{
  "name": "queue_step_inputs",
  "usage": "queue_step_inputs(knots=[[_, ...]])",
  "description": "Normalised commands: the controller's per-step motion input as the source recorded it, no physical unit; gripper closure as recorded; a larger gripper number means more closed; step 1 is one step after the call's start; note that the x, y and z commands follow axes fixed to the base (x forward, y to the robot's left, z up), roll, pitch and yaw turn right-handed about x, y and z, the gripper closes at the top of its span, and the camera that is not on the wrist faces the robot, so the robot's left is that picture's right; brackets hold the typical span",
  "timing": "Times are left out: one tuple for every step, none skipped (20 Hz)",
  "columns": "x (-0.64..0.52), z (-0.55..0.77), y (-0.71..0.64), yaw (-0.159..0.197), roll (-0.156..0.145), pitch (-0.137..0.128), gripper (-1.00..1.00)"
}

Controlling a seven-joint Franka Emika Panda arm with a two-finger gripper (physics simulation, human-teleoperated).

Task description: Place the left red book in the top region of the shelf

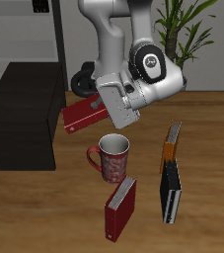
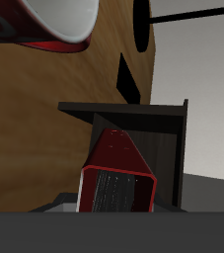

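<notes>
Pincer (image 1: pixel 87 107) is pinching the left red book (image 1: pixel 80 116), holding it in the air above the tabletop (image 1: pixel 212 138), just beside the shelf (image 1: pixel 23 114) and lower than its flat top. In the wrist view the same book (image 2: pixel 118 173) is showing between the jaws, its dark red cover tapering away toward the shelf (image 2: pixel 133 114) ahead.

To do this step well, the arm is probably needing to slide the book into the shelf's upper compartment through its open side, keeping its lower edge clear of the shelf's corner, and to lower it flat before releasing, so that it is not tipping off the edge.

The book is a rigid hardcover with a smooth cover. The shelf is a boxy, matte, dark wooden case with square edges, open on one side. A glossy red mug (image 1: pixel 112 157) with a curved handle, a second red book (image 1: pixel 119 209), a black book (image 1: pixel 170 193) and a thin orange book (image 1: pixel 171 144) are lying nearer the front edge of the wood-grained tabletop.
</notes>
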Motion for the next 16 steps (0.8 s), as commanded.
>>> queue_step_inputs(knots=[[-0.01,0.03,-0.22,-0.018,-0.026,-0.003,1.0],[0.0,0.0,0.0,0.0,0.0,0.0,1.0],[0.12,-0.05,-0.46,-0.044,-0.079,0.076,1.0],[0.05,-0.08,-0.15,-0.011,-0.014,0.027,1.0],[0.07,-0.08,-0.09,-0.002,0.005,0.007,1.0],[0.09,-0.18,-0.21,0.005,-0.049,0.047,1.0],[0.11,-0.05,-0.05,0.004,0.001,-0.01,1.0],[0.11,-0.16,-0.23,0.005,-0.034,0.022,1.0],[0.05,-0.05,-0.03,-0.008,-0.035,0.008,1.0],[0.16,-0.21,-0.2,-0.008,0.01,0.091,1.0],[0.1,-0.12,-0.11,0.019,0.008,0.006,1.0],[0.07,-0.06,-0.24,-0.01,-0.081,-0.039,1.0],[0.05,-0.05,-0.08,-0.012,0.009,-0.006,1.0],[0.13,-0.17,-0.29,0.001,-0.076,0.099,1.0],[0.05,-0.03,-0.04,0.01,0.01,-0.024,1.0],[0.0,0.0,0.0,0.0,0.0,0.0,1.0]])
